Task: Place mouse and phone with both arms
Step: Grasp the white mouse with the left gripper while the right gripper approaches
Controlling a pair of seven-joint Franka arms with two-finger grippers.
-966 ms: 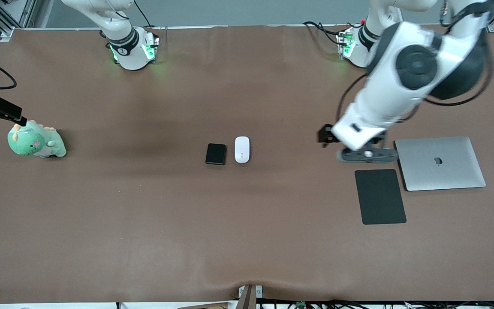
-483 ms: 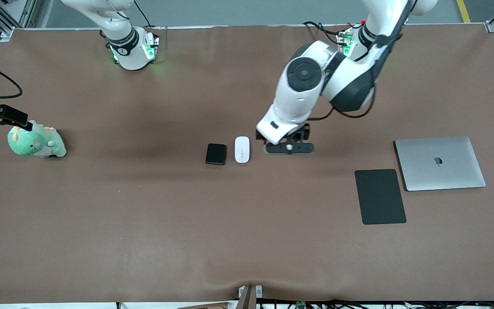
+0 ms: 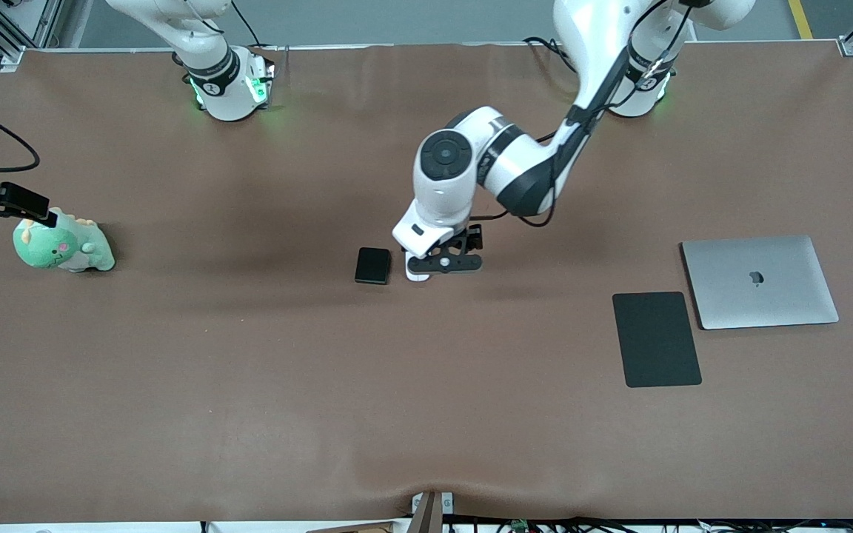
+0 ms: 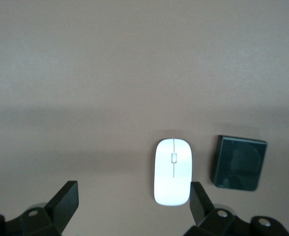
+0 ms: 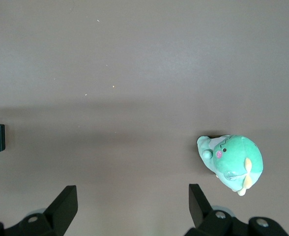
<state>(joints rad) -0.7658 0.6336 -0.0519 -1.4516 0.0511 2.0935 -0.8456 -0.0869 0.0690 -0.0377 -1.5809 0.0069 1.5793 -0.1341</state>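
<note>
The white mouse (image 4: pixel 173 171) lies on the brown table beside the small black phone (image 3: pixel 373 265), which also shows in the left wrist view (image 4: pixel 239 162). In the front view only the mouse's near end (image 3: pixel 416 276) shows under the left hand. My left gripper (image 3: pixel 445 263) hangs open and empty well above the mouse. In the left wrist view the gripper (image 4: pixel 132 204) has the mouse close to one fingertip (image 4: pixel 199 195), not centred. My right gripper (image 5: pixel 130 206) is open and empty, high over the table at the right arm's end, near a green toy.
A green dinosaur plush (image 3: pixel 62 248) sits at the right arm's end and shows in the right wrist view (image 5: pixel 230 161). A closed silver laptop (image 3: pixel 760 281) and a large flat black pad (image 3: pixel 656 338) lie at the left arm's end.
My left arm has swung from beside the laptop and pad to the middle of the table and now hangs over the mouse. The right arm has hardly moved.
</note>
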